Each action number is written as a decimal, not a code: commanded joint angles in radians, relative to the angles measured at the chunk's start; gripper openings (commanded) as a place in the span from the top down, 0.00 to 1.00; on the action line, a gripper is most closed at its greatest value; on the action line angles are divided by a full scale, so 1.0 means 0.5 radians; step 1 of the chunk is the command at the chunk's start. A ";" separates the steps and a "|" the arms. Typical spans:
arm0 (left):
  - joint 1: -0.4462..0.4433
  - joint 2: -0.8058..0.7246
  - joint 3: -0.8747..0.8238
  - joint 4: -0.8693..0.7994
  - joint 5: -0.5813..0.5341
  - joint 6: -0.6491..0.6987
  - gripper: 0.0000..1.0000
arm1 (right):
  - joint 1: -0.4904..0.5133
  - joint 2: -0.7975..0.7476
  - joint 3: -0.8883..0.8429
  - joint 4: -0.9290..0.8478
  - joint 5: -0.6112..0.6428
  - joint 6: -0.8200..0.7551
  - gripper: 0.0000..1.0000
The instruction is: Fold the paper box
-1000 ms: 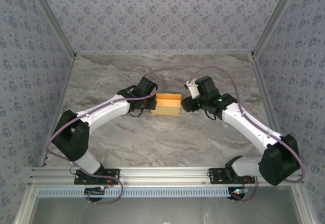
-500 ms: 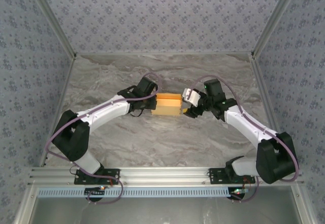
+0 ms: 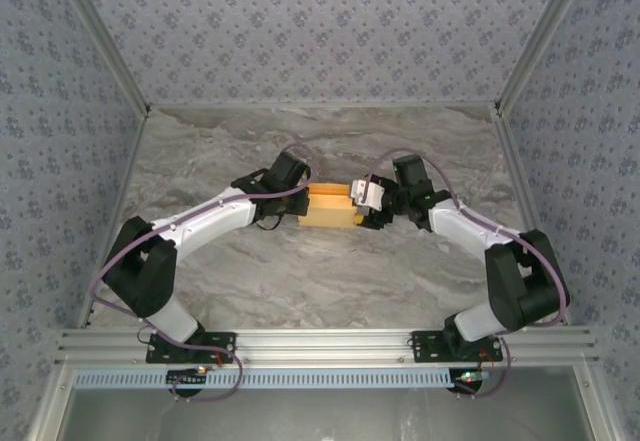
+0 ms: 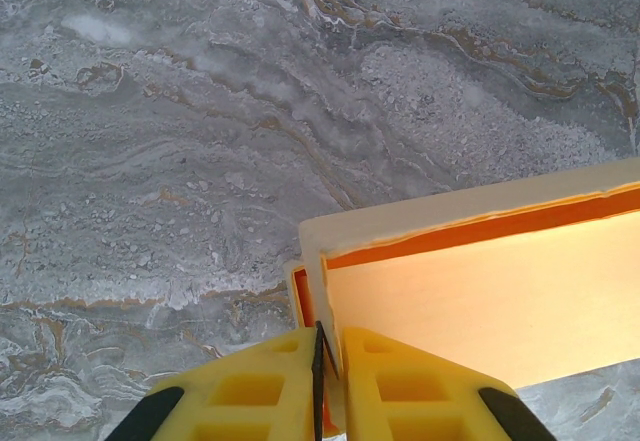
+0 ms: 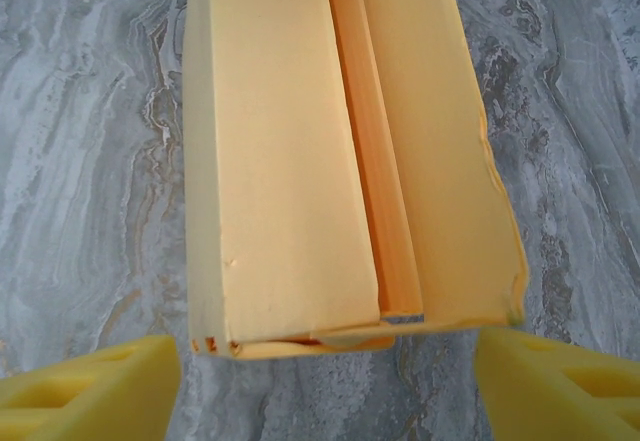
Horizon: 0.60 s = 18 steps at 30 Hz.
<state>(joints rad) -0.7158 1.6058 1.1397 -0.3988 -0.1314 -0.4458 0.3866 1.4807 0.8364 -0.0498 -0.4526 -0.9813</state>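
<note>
The paper box (image 3: 330, 208) is a tan-yellow cardboard shape lying on the marble table between the two arms. My left gripper (image 3: 303, 204) is at its left end. In the left wrist view the yellow fingers (image 4: 400, 386) are shut on the thin upright end wall of the paper box (image 4: 480, 301). My right gripper (image 3: 358, 206) is at the box's right end. In the right wrist view it (image 5: 325, 396) stands wide open, one finger either side of the near end of the paper box (image 5: 290, 161), not touching it. Two flaps lie across the top with an orange gap between them.
The grey marble table (image 3: 300, 271) is walled in by patterned panels at the back and sides. An aluminium rail (image 3: 320, 343) carrying both arm bases runs along the near edge. Bare table lies in front of and behind the box.
My right gripper has swung left up to the box's right end and opened wider. The left gripper and the box have stayed put.
</note>
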 commanded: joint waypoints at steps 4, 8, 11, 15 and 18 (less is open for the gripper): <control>-0.022 0.054 -0.056 -0.113 0.045 0.032 0.87 | 0.030 0.089 0.054 0.132 -0.007 -0.026 0.22; -0.022 0.057 -0.056 -0.105 0.048 0.020 0.87 | 0.060 0.142 0.068 0.125 0.042 -0.115 0.27; -0.022 0.059 -0.058 -0.101 0.053 0.018 0.87 | 0.070 0.171 0.070 0.120 0.077 -0.173 0.34; -0.020 0.059 -0.058 -0.107 0.051 0.026 0.87 | 0.079 0.171 0.055 0.121 0.094 -0.219 0.40; -0.022 0.060 -0.058 -0.099 0.052 0.029 0.87 | 0.084 0.167 0.042 0.116 0.117 -0.257 0.46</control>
<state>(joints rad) -0.7158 1.6058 1.1393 -0.3965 -0.1287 -0.4454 0.4168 1.5520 0.8490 0.0143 -0.4198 -1.0634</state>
